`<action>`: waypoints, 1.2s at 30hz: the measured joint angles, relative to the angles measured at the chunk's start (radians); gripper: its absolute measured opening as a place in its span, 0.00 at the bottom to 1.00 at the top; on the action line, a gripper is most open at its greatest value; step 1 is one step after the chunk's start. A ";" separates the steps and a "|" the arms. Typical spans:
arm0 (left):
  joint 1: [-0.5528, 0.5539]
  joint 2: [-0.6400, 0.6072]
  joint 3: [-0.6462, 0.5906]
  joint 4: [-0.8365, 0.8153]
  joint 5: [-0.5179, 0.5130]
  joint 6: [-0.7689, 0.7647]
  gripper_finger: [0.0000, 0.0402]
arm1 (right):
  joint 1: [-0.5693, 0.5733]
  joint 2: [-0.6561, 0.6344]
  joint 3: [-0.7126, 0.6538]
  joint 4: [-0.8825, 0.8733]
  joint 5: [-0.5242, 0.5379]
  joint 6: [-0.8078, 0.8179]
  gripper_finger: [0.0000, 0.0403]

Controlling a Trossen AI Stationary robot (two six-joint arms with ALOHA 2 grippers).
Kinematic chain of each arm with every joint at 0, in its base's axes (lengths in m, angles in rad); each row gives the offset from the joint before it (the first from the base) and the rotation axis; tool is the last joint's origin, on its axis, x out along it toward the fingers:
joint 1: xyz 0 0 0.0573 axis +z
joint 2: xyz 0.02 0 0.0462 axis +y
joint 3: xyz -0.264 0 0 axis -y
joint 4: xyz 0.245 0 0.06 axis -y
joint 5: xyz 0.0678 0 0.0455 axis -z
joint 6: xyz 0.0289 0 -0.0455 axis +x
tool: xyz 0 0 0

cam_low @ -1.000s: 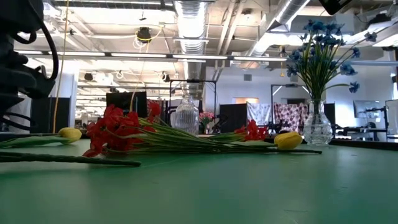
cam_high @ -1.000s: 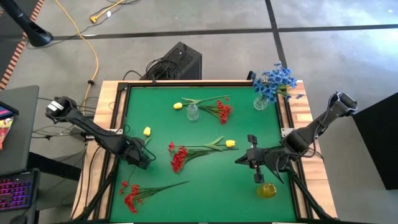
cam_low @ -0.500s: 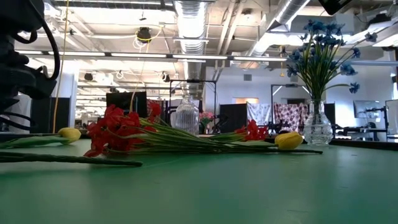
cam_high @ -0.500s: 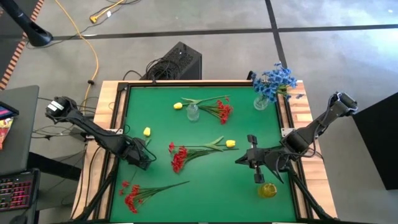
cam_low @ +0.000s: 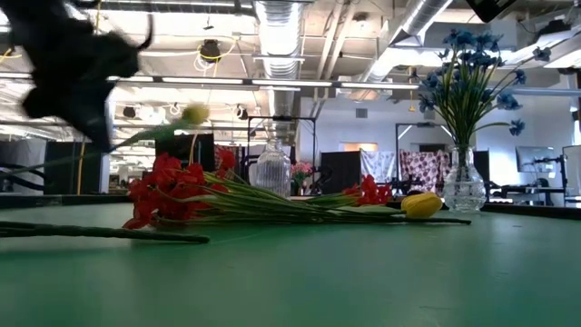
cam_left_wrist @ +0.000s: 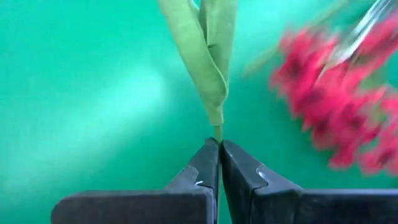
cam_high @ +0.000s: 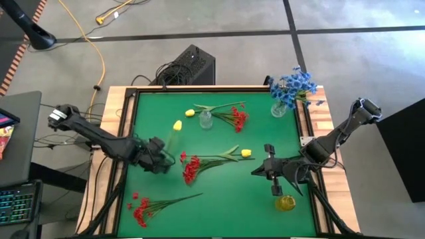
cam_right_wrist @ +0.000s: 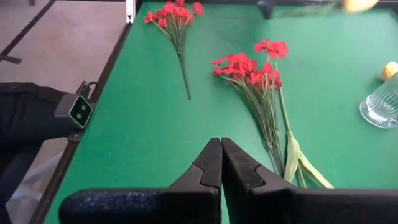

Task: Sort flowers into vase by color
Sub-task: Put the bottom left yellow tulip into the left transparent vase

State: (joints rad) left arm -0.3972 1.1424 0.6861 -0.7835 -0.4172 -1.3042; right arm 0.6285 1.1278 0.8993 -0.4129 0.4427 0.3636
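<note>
Surface: a green table (cam_high: pixel 219 199) framed in wood is seen from above, with bare green along the near edge
Room: a large hall with ceiling ducts and strip lights is seen beyond the far edge; a black box (cam_high: pixel 189 65) and a yellow cable (cam_high: pixel 101 60) lie on the grey floor
Left gripper (cam_high: pixel 165 159): clenched on the stem of a yellow tulip (cam_high: pixel 177 125), lifted off the felt near the left edge
Right gripper (cam_high: pixel 254 171): clenched with nothing held, near the right edge
Red sprigs: one bunch (cam_high: pixel 192 166) at the centre, one (cam_high: pixel 141 209) at the near-left corner, one (cam_high: pixel 237 117) by the far edge
Vases: blue flowers (cam_high: pixel 292 85) stand in the far-right corner vase; a clear vase (cam_high: pixel 206 120) is near the far edge; a yellowish one (cam_high: pixel 285 202) at the near-right
Open room: the near middle is bare green felt
</note>
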 joint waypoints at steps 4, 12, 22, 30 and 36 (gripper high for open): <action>0.090 0.000 0.069 0.112 -0.120 0.271 0.00 | 0.000 0.000 0.000 -0.001 0.003 0.005 0.07; 0.349 0.001 0.164 0.556 -0.124 0.922 0.00 | -0.003 0.000 0.000 0.002 0.064 0.009 0.07; 0.636 0.037 0.167 1.035 0.249 1.180 0.00 | -0.003 0.000 0.000 -0.002 0.151 0.013 0.07; 0.753 0.160 0.167 1.227 0.382 1.153 0.00 | -0.003 0.000 0.000 -0.013 0.165 0.005 0.07; 0.792 0.218 0.167 1.308 0.396 1.153 0.00 | -0.001 0.000 0.000 -0.014 0.163 0.005 0.07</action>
State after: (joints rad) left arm 0.3945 1.3606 0.8528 0.5243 -0.0213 -0.1509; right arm 0.6275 1.1278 0.8997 -0.4268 0.6056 0.3687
